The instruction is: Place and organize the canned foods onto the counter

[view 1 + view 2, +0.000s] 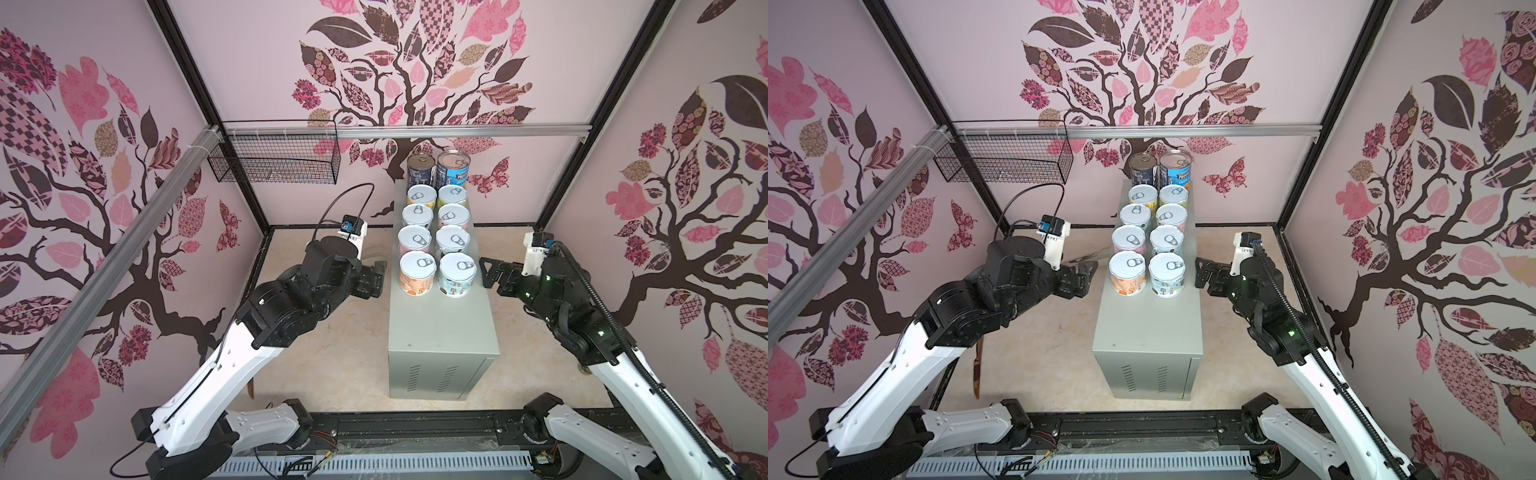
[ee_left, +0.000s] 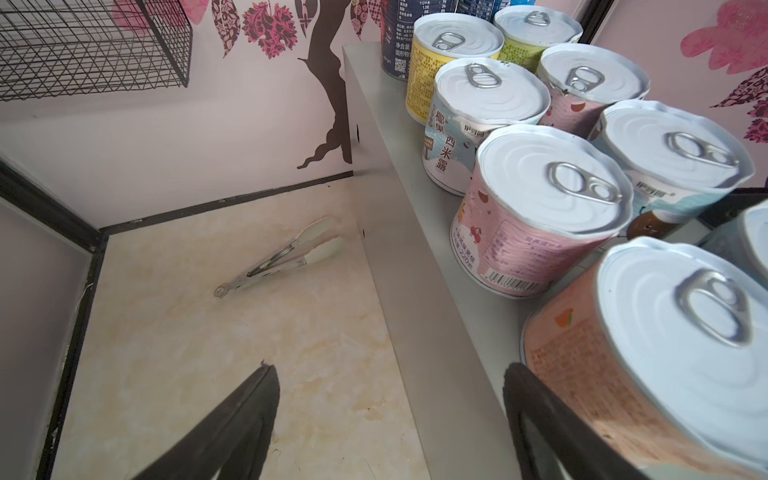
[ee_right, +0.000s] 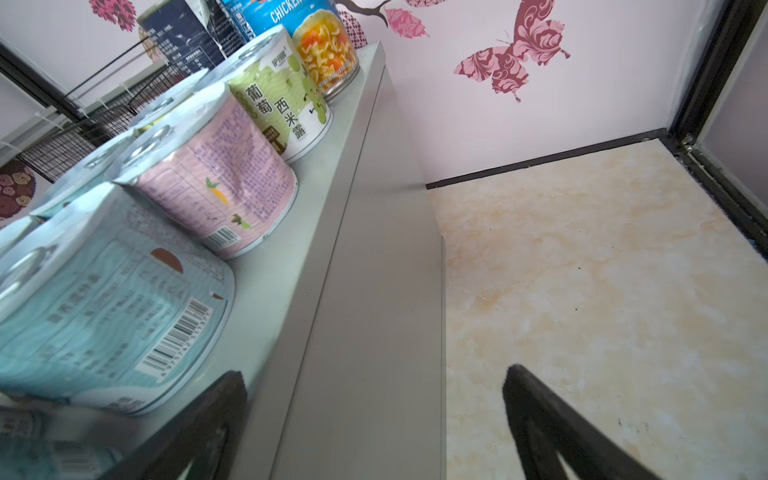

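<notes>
Canned foods (image 1: 437, 232): ten on counter (image 1: 440, 328), two tall, eight short.

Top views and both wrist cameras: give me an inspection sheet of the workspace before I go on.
Surface: counter, near half of its top bare; beige floor around it.
Job's things: canned foods, ten upright on the counter in two columns, two tall ones at the far end, eight short ones nearer.
Clutter: tongs on the floor left of the counter; thin brown stick-like item on the floor under the left arm.
Grippers: left gripper open, empty, beside the nearest left can; right gripper open, empty, beside the nearest right can.
Cables: black cable loops above the left wrist; black conduit runs along the right arm.
Surroundings: wire basket on the far rail, nothing seen inside.
</notes>
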